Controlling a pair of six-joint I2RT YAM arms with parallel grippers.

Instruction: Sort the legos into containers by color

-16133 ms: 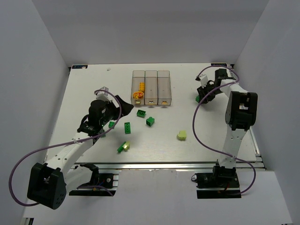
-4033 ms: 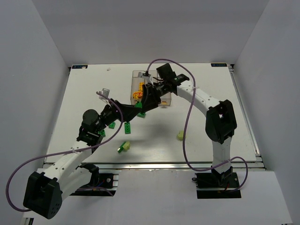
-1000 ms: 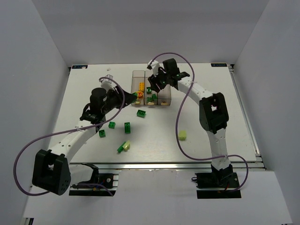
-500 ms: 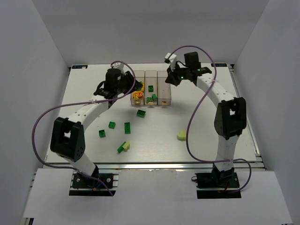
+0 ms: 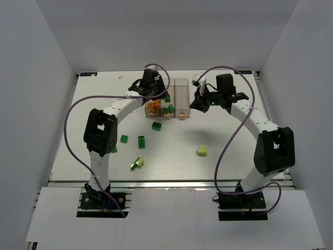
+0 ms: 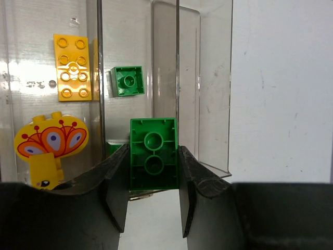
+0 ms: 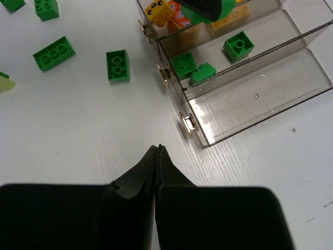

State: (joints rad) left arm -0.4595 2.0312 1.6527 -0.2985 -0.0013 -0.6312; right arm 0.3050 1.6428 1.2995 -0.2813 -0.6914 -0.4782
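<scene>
A: While the left end effector [image 6: 153, 177] hangs over the bins, what is it carrying?

B: Clamped on a green brick [image 6: 153, 160], underside to the camera. The brick sits over the middle bin [image 6: 138, 41], hard against the wall shared with the right bin [image 6: 203, 78].

A: Contents so far?

B: A small green brick [image 6: 128, 80] lies farther along the middle bin. Yellow bricks [image 6: 73, 66] are in the left bin [image 6: 26, 31]. The right bin shows nothing.

A: How to drop well?

B: My judgement is to nudge away from the shared wall toward the bin's centre line. Then part the fingers fully and lift straight up, so the brick neither catches the rim nor clings to a pad.

A: Right end effector [image 7: 157, 152]?

B: Fingers pressed together, nothing between them, above the counter [image 7: 78, 130] just off the bins' latch end.

A: Changes?

B: Half a second back the left arm stood over the left bin; now it is over the middle one. The right arm has drawn off to the right. Sixteen seconds back the middle bin held no green. Loose greens [image 5: 141, 141] and pale bricks [image 5: 202, 150] remain out.
</scene>
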